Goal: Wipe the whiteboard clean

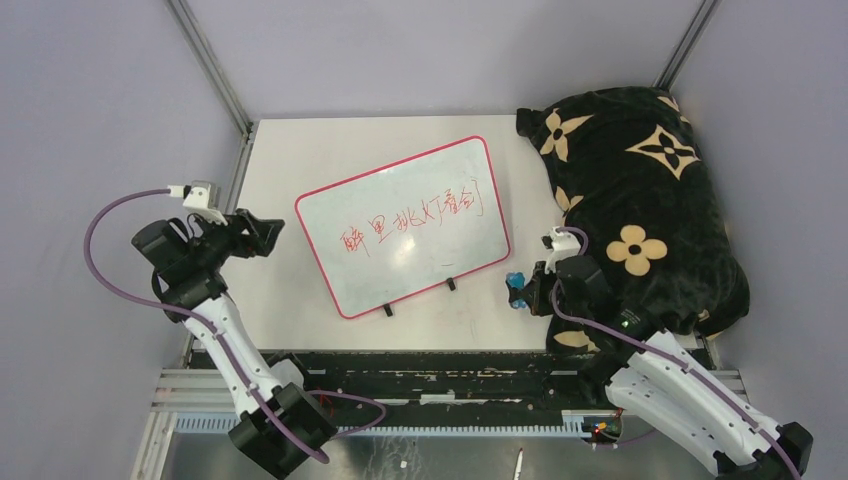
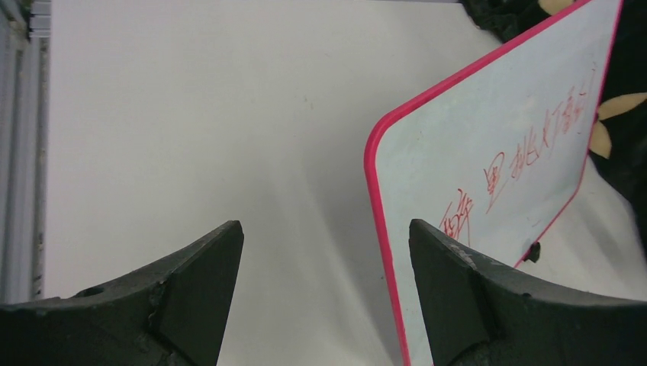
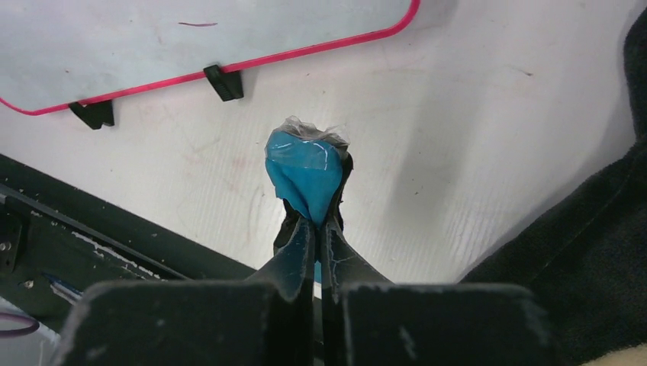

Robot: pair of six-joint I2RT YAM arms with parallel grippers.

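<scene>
The whiteboard (image 1: 405, 226) lies tilted in the middle of the table, white with a red border, red writing across it and two black clips on its near edge. It also shows in the left wrist view (image 2: 488, 160) and the right wrist view (image 3: 152, 38). My left gripper (image 1: 268, 234) is open and empty, just left of the board's left edge; in its own view (image 2: 326, 229) the border runs between the fingers. My right gripper (image 1: 520, 290) is shut on a blue eraser pad (image 3: 305, 171), held off the board's near right corner.
A black cloth with tan flower patterns (image 1: 640, 210) is heaped at the right of the table, close behind my right arm. A black rail (image 1: 420, 365) runs along the table's near edge. Metal frame posts stand at the back corners.
</scene>
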